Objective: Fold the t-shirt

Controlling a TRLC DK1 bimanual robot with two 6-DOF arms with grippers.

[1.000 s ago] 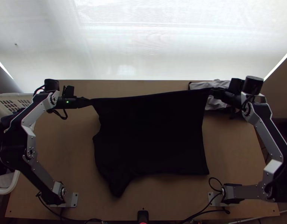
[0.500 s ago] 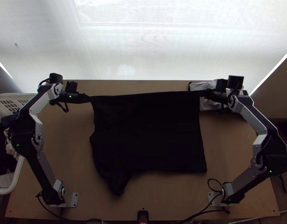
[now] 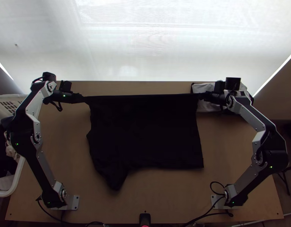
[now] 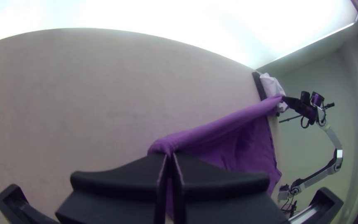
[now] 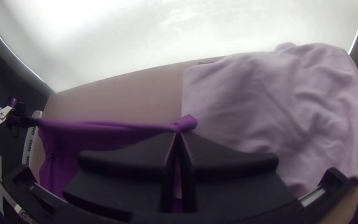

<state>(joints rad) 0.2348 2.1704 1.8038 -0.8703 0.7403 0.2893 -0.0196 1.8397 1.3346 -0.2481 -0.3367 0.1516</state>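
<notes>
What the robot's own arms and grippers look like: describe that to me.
The left arm and right arm match: silver-grey metal links, bulky black joints with small green lights, thin black cables and a pale metal plate under each base. The left gripper and right gripper each have two wide, flat black fingers.

Two arms [image 3: 259, 128] are carrying two grippers: left gripper [image 3: 84, 99], right gripper [image 3: 200, 96]. One dark t-shirt [image 3: 145, 132] is hanging between grippers. One pale cloth heap [image 5: 270, 95] is lying beside right gripper, pieces uncounted. One basket [image 3: 1, 194] is standing near left gripper. One bench [image 3: 236, 140] is lying below both.
</notes>
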